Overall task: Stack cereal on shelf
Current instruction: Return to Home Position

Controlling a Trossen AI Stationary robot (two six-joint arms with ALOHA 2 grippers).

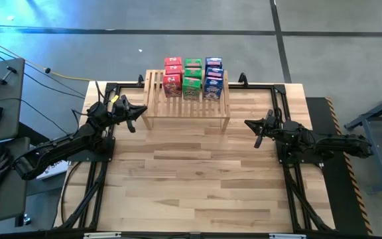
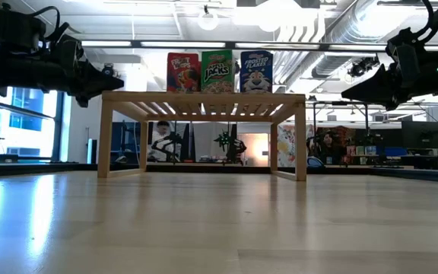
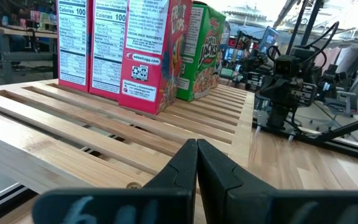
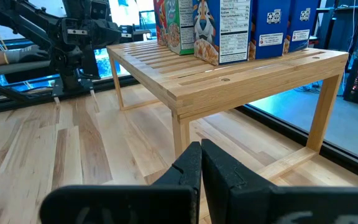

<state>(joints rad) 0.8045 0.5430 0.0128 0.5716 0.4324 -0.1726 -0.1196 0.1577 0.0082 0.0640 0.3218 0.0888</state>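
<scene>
Stacking looks done: red, green and blue mini cereal boxes (image 1: 192,78) sit on the light-wood slatted shelf (image 1: 178,106), so left tool (image 3: 196,154) and right tool (image 4: 201,152), both pressed together, just need homing.

Lighting: bright, even, from ceiling lamps (image 2: 207,18). Glare: pale sheen across bench (image 2: 67,221), low view; window (image 2: 29,114) backlight. Shadows: soft, beneath shelf (image 2: 204,97). Blue light patch on floor (image 1: 18,20), high view.

light matt wood shelf (image 1: 184,106), glossy printed card cereal boxes (image 1: 192,78), satin plank tabletop (image 1: 191,172)
</scene>
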